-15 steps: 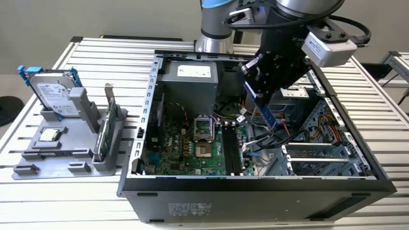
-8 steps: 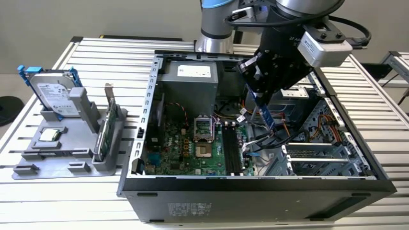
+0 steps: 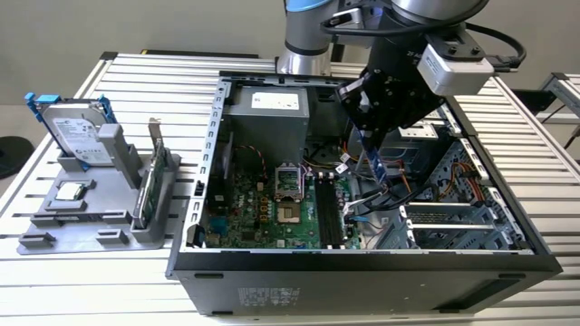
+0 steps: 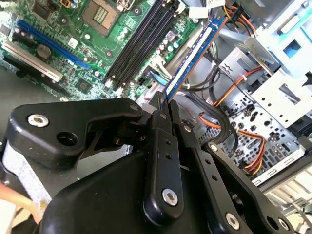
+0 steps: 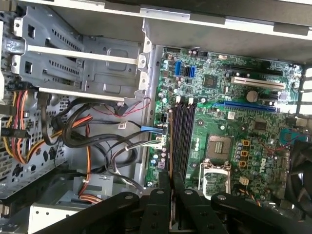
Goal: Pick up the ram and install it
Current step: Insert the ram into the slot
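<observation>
My gripper [image 3: 365, 132] is shut on the ram [image 3: 373, 161], a thin blue-green stick that hangs edge-down inside the open computer case. It hovers over the cables, to the exterior view's right of the black motherboard slots [image 3: 327, 212], and touches nothing below. In the second wrist view the ram [image 4: 192, 56] juts out from between the black fingers [image 4: 161, 117], beside the slots [image 4: 141, 44]. The first wrist view shows the ram [image 5: 170, 146] edge-on, just next to the slots [image 5: 181, 136], with the gripper [image 5: 170, 179] closed around it.
The case wall [image 3: 363, 261] rings the motherboard [image 3: 244, 217]. Loose cables [image 3: 390, 197] and drive bays [image 3: 453, 217] lie at the exterior view's right, a power supply [image 3: 267, 115] behind. Outside, a grey holder [image 3: 91, 224] carries a hard drive [image 3: 80, 139] and a green card [image 3: 149, 183].
</observation>
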Available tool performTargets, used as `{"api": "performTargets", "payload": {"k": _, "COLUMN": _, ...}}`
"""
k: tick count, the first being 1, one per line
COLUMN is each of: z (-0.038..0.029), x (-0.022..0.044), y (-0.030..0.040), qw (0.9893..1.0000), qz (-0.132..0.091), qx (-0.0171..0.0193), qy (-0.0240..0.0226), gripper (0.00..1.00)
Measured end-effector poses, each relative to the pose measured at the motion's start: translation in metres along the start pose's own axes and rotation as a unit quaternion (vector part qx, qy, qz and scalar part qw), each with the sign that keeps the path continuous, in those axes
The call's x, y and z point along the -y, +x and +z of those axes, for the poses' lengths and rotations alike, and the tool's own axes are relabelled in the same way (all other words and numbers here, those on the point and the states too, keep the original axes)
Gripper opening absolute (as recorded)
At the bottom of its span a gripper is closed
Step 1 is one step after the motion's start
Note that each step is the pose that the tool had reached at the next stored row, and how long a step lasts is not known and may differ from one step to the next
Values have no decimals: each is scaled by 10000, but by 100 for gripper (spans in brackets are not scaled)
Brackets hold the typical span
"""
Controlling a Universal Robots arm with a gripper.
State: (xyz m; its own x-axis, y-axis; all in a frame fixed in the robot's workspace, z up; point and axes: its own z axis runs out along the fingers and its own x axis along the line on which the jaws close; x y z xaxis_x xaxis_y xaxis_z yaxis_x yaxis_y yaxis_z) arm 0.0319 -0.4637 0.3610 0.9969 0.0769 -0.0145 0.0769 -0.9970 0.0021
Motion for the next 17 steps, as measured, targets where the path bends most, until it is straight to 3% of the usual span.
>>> {"api": "performTargets", "payload": {"k": 8, "z": 0, "x": 0, "y": 0, "qw": 9995, "qz": 315, "qx": 1, "qy": 4, "gripper": 0}}
{"api": "performTargets", "payload": {"k": 17, "z": 17, "x": 0, "y": 1, "qw": 9995, "qz": 316, "qx": 1, "qy": 5, "gripper": 0}}
